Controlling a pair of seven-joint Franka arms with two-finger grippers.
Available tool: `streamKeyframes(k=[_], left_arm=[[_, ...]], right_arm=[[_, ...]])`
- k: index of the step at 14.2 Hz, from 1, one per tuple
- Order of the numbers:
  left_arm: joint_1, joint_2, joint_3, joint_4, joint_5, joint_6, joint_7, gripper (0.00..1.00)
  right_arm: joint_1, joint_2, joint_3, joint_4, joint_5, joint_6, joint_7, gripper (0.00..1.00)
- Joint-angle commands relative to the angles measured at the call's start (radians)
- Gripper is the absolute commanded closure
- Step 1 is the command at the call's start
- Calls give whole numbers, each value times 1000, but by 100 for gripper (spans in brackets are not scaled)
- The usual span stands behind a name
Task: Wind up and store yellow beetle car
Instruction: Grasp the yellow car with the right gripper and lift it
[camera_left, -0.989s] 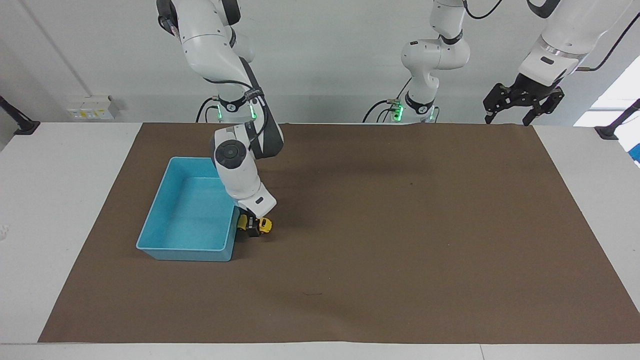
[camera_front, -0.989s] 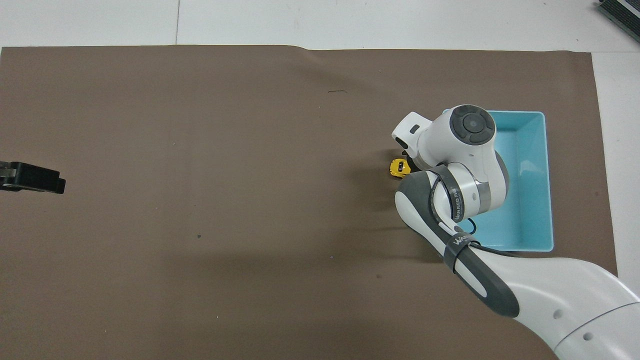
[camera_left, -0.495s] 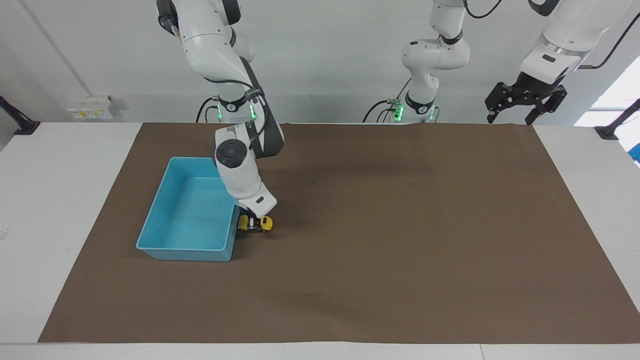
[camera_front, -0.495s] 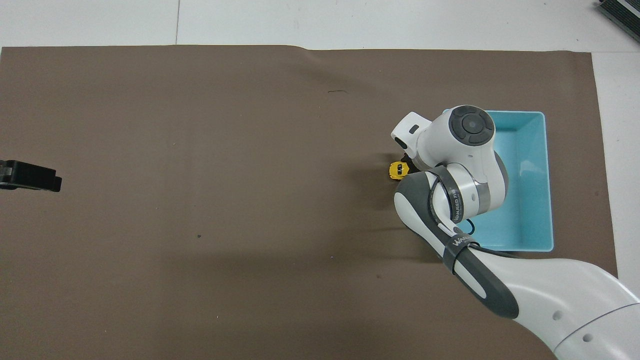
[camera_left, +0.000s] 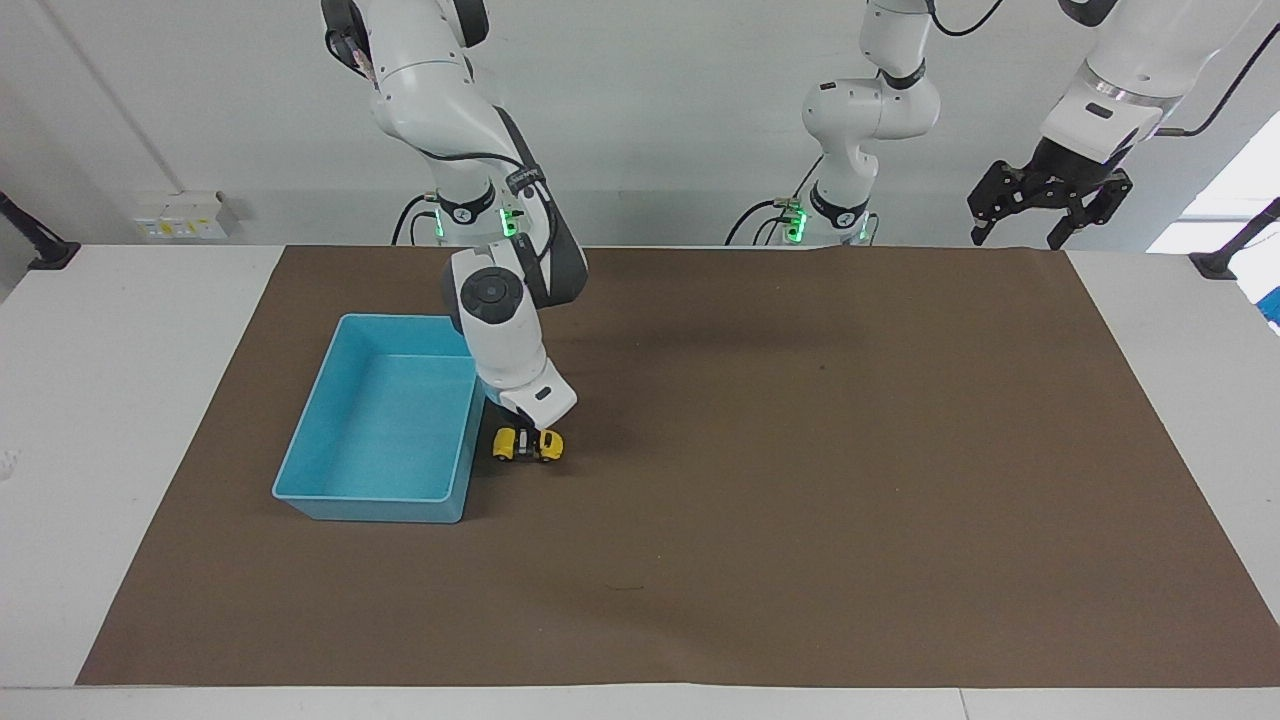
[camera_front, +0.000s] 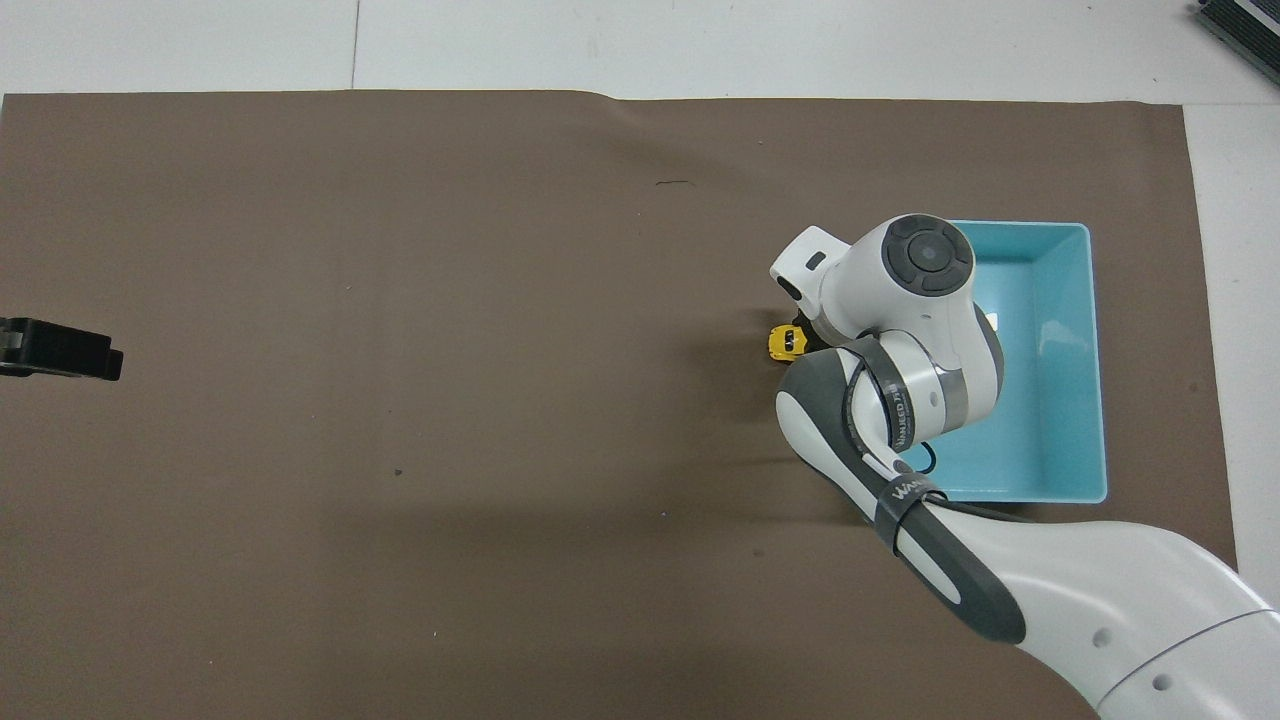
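Right claw (camera_left: 527, 440) down low, pinching the yellow beetle car (camera_left: 529, 445) w/ fingers pressed onto its middle. Car sits on the brown mat (camera_left: 800, 480), just beside the blue bin (camera_left: 375, 500), toward the left arm's end from it. Left claw (camera_left: 1045, 205) waits up high, spread wide, well apart from bin.

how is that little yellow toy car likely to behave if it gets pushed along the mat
The yellow car sits on small black wheels on the flat brown mat, so it would probably roll rather than slide. It looks tiny beside the blue bin, so likely light. The right end effector, shut on it, probably keeps it steady.
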Motion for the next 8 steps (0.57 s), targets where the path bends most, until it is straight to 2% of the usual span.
streamKeyframes(k=[1,8], left_arm=[[18,-7,-8,4,-16,11,2,0],[18,-19,-8,-7,-11,-12,8,0]], right_arm=[[2,-14,1,27,-19,-33,41,100],[-4,-41,3,147,4,-160,69,100]])
